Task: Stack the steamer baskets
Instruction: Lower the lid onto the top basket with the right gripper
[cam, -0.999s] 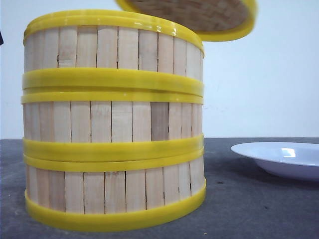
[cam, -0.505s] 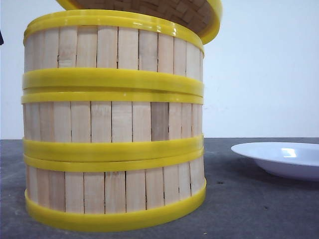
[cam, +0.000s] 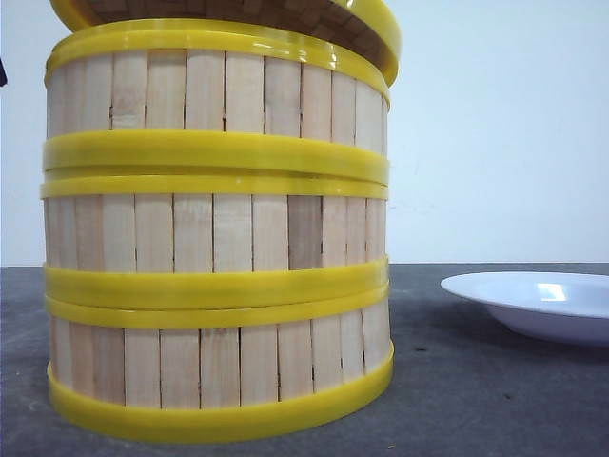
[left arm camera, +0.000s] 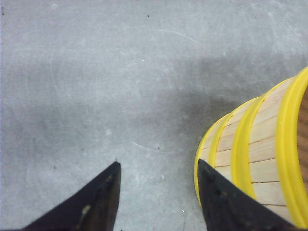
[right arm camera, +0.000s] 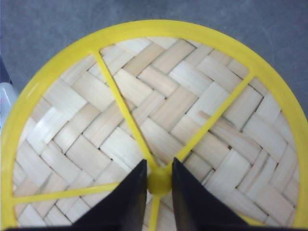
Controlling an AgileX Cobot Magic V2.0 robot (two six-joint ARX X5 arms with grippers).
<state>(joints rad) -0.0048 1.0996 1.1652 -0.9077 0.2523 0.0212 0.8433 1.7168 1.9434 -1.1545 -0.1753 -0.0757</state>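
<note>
Three baskets (cam: pixel 217 228) are stacked; lid (right arm camera: pixel 154 125) is gripped by closed right jaws, left jaws gape empty.

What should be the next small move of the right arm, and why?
Probably lower the lid straight down. The right claw grips its knob, and in the front view the lid hangs tilted just above the top rim of the stacked steamer baskets, roughly centred but not yet seated.
</note>
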